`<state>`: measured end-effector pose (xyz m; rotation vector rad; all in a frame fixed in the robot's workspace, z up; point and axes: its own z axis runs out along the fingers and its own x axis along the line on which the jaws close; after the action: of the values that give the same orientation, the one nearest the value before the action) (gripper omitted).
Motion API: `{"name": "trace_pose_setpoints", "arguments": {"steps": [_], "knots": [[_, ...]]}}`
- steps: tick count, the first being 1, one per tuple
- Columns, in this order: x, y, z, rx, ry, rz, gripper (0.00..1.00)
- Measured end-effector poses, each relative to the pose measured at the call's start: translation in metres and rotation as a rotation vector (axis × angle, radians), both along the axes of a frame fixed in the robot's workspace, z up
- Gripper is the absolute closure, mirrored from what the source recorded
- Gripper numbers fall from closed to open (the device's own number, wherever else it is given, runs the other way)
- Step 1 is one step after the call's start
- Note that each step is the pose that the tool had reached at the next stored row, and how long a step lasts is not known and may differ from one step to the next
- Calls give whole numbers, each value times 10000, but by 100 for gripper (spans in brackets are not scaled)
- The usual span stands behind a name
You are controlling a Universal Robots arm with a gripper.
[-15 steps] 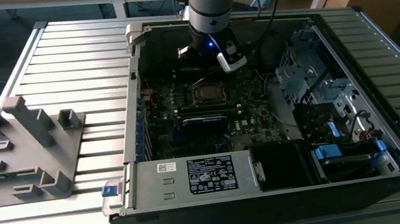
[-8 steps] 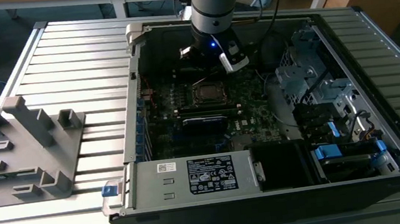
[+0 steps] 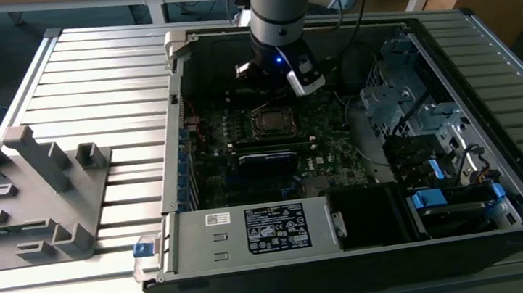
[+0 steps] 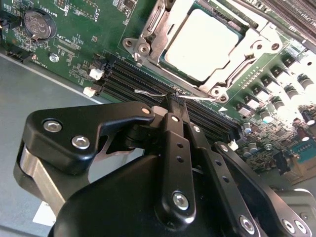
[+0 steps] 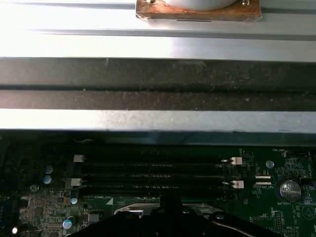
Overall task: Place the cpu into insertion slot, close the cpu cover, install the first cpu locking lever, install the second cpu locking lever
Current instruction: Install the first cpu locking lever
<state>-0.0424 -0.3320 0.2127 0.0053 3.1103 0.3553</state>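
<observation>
- In the exterior view, the arm (image 3: 278, 6) is reaching down into an open computer case (image 3: 181, 126) that is lying on a slatted metal table (image 3: 88, 70). The gripper (image 3: 275, 90) is hanging low over the motherboard (image 3: 331, 161), near the insertion slot (image 3: 269, 121). A grey plastic fixture (image 3: 33, 192) is sitting well apart at the exterior view's left.
- In the second wrist view, the cpu (image 4: 200, 44) is lying flat in the insertion slot, and the cpu cover (image 4: 148, 32) is lying down over it, framing its pale metal top. The fingers (image 4: 170, 138) are pressing together at their tips. They are pinching a thin wire locking lever (image 4: 150, 93) that is running along the socket's edge, between it and the memory slots (image 4: 123, 81).
- In the first wrist view, the memory slots are stretching across the board with their white clips (image 5: 236, 161) at the ends. The gripper's dark body is sitting just beside the socket's silver rim (image 5: 143, 210).
- Judging from this, seating the chip and closing the cover are looking done, and a lever step is in hand. Which of the two levers this is cannot be told.
- That step is calling for a firm pinch on so slim a wire. It is also calling for a steady sweep down under its catch, without slipping off or scraping the memory slots.
</observation>
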Motion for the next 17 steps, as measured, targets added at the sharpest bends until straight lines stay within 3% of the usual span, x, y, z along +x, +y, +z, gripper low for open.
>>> {"name": "trace_pose_setpoints", "arguments": {"steps": [5, 10, 17], "knots": [[8, 13, -19, -17, -2, -1, 89], [35, 28, -24, -87, -2, -58, 89], [36, 34, -37, -122, 2, -720, 89]]}}
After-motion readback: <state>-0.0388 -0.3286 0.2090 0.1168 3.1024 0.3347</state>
